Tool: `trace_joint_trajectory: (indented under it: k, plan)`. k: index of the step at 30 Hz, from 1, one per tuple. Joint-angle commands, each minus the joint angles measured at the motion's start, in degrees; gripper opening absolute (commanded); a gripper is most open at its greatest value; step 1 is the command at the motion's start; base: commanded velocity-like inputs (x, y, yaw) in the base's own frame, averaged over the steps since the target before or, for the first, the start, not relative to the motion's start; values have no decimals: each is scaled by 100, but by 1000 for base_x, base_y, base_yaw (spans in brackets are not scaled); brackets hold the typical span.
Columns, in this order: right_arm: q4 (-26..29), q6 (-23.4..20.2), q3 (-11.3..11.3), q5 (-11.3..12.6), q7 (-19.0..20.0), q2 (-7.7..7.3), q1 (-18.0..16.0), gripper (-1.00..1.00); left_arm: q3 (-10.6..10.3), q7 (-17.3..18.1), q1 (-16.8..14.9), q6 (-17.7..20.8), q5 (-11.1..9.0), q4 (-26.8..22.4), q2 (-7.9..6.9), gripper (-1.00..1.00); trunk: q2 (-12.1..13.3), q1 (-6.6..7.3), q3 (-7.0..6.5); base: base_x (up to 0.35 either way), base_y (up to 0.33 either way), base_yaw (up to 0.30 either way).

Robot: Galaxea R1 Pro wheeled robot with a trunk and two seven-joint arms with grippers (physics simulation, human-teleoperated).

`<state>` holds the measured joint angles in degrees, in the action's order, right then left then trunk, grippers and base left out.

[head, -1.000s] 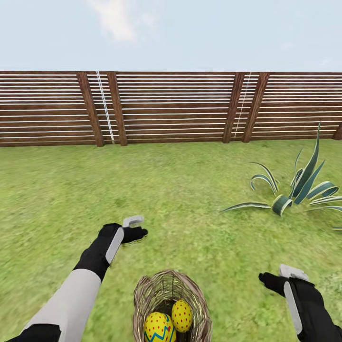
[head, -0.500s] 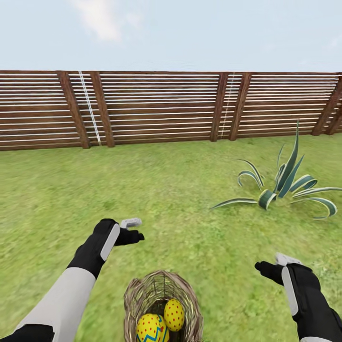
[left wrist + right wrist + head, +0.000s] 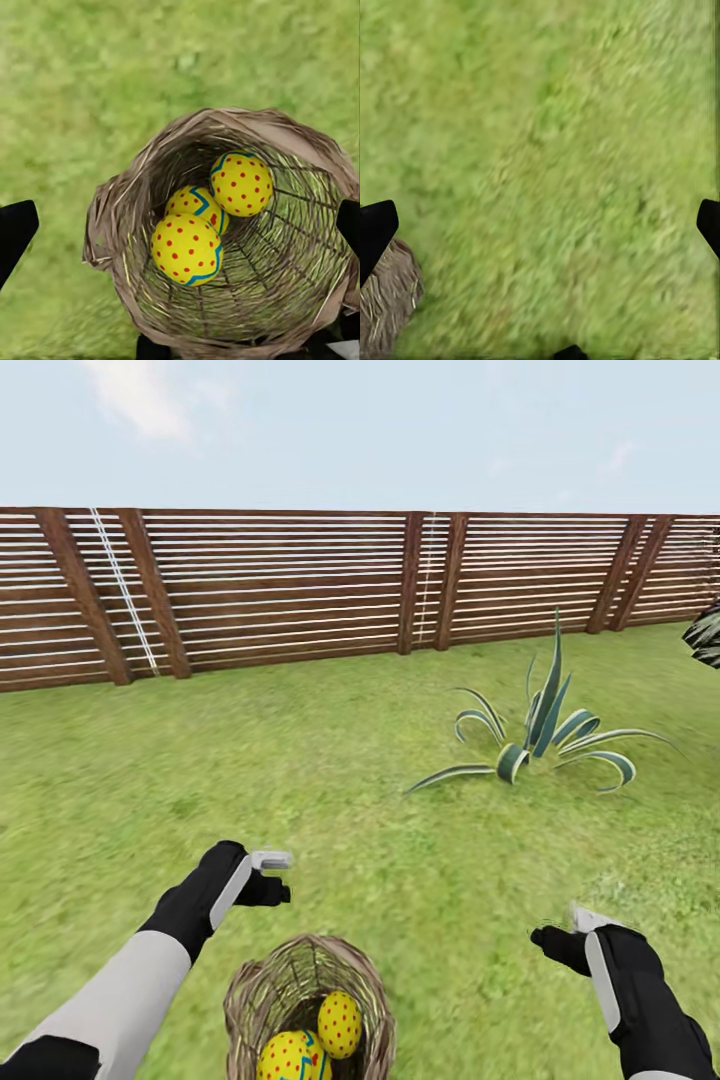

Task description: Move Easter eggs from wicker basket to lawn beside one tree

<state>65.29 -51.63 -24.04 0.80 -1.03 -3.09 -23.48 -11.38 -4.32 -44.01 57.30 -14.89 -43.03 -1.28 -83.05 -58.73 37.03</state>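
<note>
The wicker basket [image 3: 262, 985] stands on the lawn [image 3: 300, 780] at the bottom of the head view, between my two arms. In the left wrist view all three Easter eggs lie inside the wicker basket [image 3: 112, 217]: one [image 3: 241, 182] by the wall, one [image 3: 185, 249] on top, and one [image 3: 196, 206] half covered between them. The head view shows all three eggs [image 3: 340, 1024] [image 3: 290, 1057]. My left gripper [image 3: 265, 875] hangs open above the basket, fingertips [image 3: 15, 232] wide apart. My right gripper [image 3: 560, 935] is open over grass, the basket's edge [image 3: 386, 300] beside it. The tree is mostly out of view.
A striped agave plant [image 3: 535, 735] grows on the grass ahead to the right. A brown slatted fence [image 3: 300, 590] closes off the far side of the lawn. Dark striped leaves [image 3: 705, 632] poke in at the right edge.
The camera has swung to the right, so fence, agave and basket have slid left in the picture. Both arms keep their pose, grippers still open, and the eggs stay in the basket.
</note>
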Motion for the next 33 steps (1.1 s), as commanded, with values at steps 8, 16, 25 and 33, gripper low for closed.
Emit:
trace_joint_trajectory:
  k: [8, 16, 25, 33]
  plan:
    - [-331, 3, 32, -1, -6, 6, -7, 100, -254, -35, -2, 14, -58, 410, -106, 100, -3, 0, 5, 0, 197, -300]
    - [-418, 12, 47, -10, -11, 18, -7, 100, -888, -21, -1, -92, -65, 1031, -253, 100, -3, 0, 5, 0, 141, -244]
    - [-422, 14, 49, -18, -12, 87, -7, 100, -1722, 8, 3, -319, -82, 1215, -375, 100, -3, 0, 5, 0, 3, -16]
    - [-684, 197, 200, -18, -11, 123, -7, 100, -1827, 18, 7, -992, -75, 1235, -422, 100, -3, 0, 5, 0, 0, 0]
